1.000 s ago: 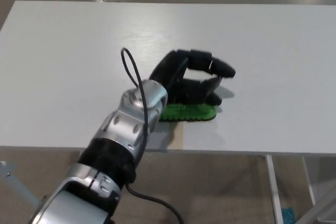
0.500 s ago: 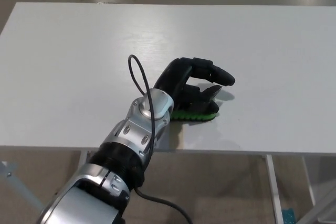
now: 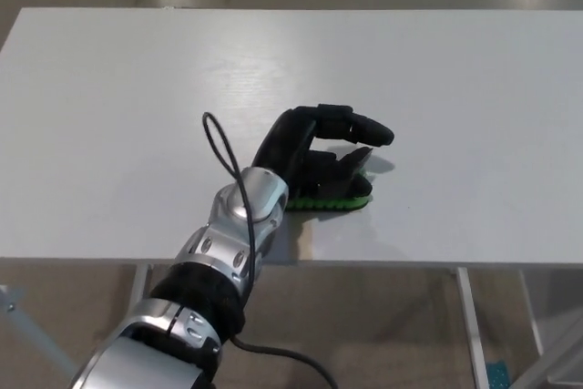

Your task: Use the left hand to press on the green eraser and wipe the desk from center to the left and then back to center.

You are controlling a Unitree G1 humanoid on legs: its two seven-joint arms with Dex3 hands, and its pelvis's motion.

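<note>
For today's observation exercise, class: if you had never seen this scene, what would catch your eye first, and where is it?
The black left hand stands out first, near the middle of the white desk toward its near edge, lying on top of a green eraser of which only a strip shows beneath it. Next comes the silver and black forearm rising from the lower left, with a black cable looping above its wrist.

The left robot hand (image 3: 314, 157) hides most of the green eraser (image 3: 332, 199).
</note>
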